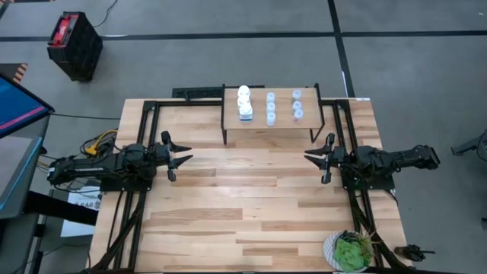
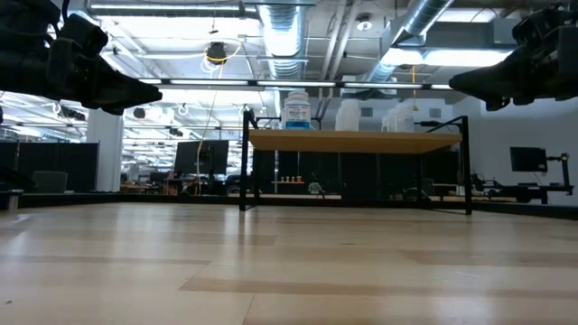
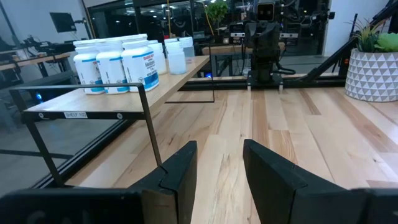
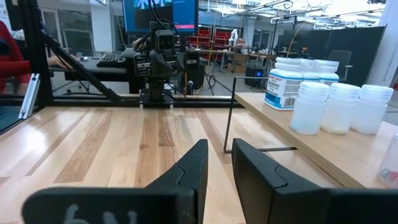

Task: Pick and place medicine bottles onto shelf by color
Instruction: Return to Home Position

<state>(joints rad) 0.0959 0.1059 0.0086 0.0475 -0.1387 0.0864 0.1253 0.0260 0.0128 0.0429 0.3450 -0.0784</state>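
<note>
The shelf [image 1: 281, 125] stands on thin black legs at the table's far middle. On it, three white medicine bottles [image 1: 244, 103] form a column at its left, and two columns of pale translucent ones [image 1: 271, 108] [image 1: 297, 106] stand to their right. The white bottles [image 3: 115, 62] and translucent bottles [image 4: 339, 106] stand upright on their bases. My left gripper [image 1: 188, 154] hovers level at the table's left, open and with nothing in it, pointing right. My right gripper [image 1: 307, 156] hovers level at the table's right, open and with nothing in it, pointing left. Both are nearer than the shelf.
A green potted plant [image 1: 348, 251] stands at the table's near right corner. Black frame rails run along both table sides. A black crate [image 1: 74, 44] sits on the floor at far left, beside a monitor [image 1: 15, 106]. Bare tabletop lies between the grippers.
</note>
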